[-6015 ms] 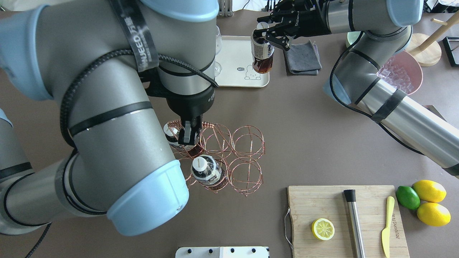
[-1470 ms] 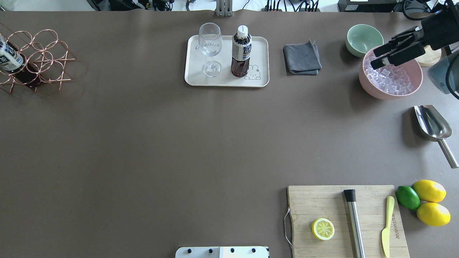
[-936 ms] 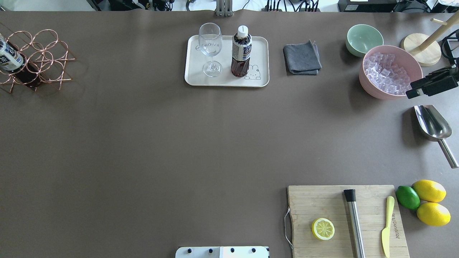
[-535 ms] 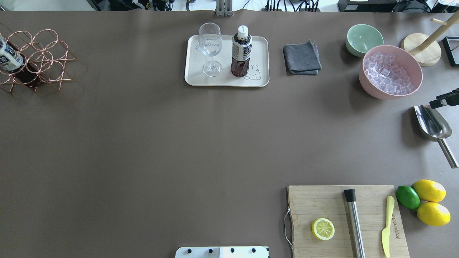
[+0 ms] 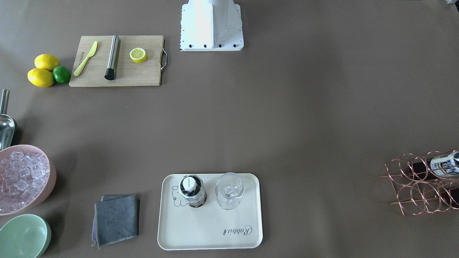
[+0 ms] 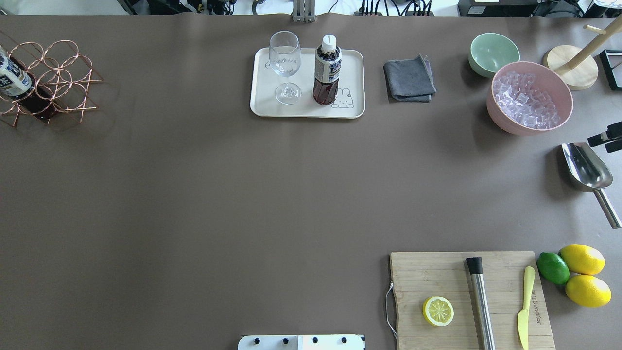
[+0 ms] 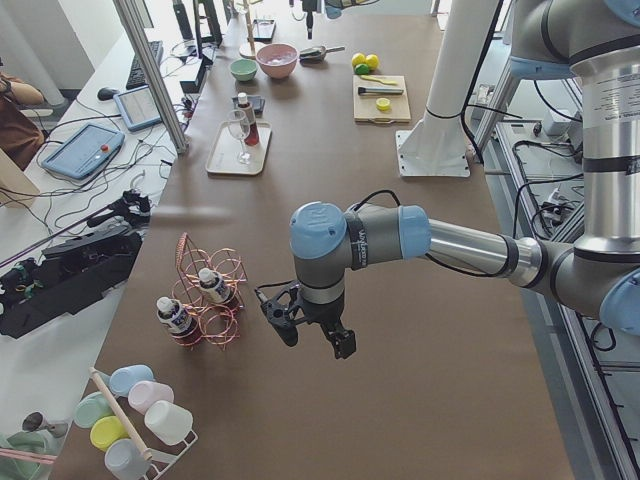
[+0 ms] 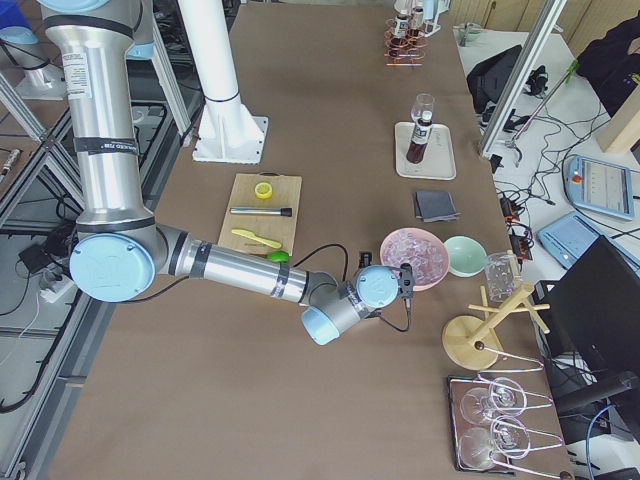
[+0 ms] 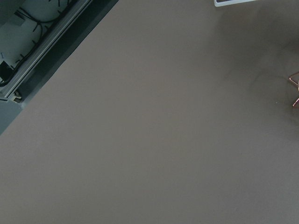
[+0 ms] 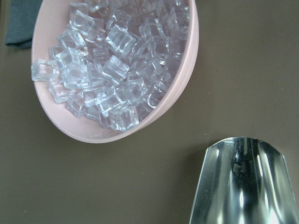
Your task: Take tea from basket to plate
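Tea [image 6: 327, 68] still sits on the plate [image 6: 265, 104], right gripper [image 6: 598, 145] slid edgeward, fingers apart and empty; only the left-side view shows the left gripper [image 7: 313, 340] near the basket [image 7: 205, 300], grip unclear.

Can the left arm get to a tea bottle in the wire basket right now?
Probably yes. The left gripper hangs above bare table right beside the basket, nothing stands between them, and the nearest tea bottle stands upright with its cap exposed.
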Controlling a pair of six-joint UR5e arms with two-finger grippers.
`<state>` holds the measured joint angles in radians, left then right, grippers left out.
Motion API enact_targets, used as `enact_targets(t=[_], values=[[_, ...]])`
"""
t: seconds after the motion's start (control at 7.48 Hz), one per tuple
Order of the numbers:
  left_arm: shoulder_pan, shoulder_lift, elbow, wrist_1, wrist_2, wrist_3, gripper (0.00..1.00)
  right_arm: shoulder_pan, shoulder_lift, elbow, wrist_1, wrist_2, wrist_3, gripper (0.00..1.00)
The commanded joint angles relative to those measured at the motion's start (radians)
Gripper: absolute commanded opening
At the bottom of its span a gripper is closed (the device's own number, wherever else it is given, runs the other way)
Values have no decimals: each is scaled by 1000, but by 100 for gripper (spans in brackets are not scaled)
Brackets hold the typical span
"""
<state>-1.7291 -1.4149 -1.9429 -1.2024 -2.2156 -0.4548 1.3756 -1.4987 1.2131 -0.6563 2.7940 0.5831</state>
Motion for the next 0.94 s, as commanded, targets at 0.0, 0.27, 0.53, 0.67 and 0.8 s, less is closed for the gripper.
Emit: enact_targets(t=[0.0, 0.27, 0.53, 0.67, 0.8], values=[[85, 65, 83, -277, -79, 19, 99, 10, 2, 96, -150, -108, -131, 100], [102, 79, 110, -403, -116, 19, 99, 60, 44, 160, -454, -203, -358, 100], [172, 79, 117, -414, -145, 18, 99, 147, 40, 222, -819, -331, -601, 100], [181, 77, 113, -424, -144, 19, 99, 149, 31, 261, -971, -432, -603, 100], [186, 79, 116, -425, -145, 21, 99, 155, 29, 263, -1046, -497, -606, 100]])
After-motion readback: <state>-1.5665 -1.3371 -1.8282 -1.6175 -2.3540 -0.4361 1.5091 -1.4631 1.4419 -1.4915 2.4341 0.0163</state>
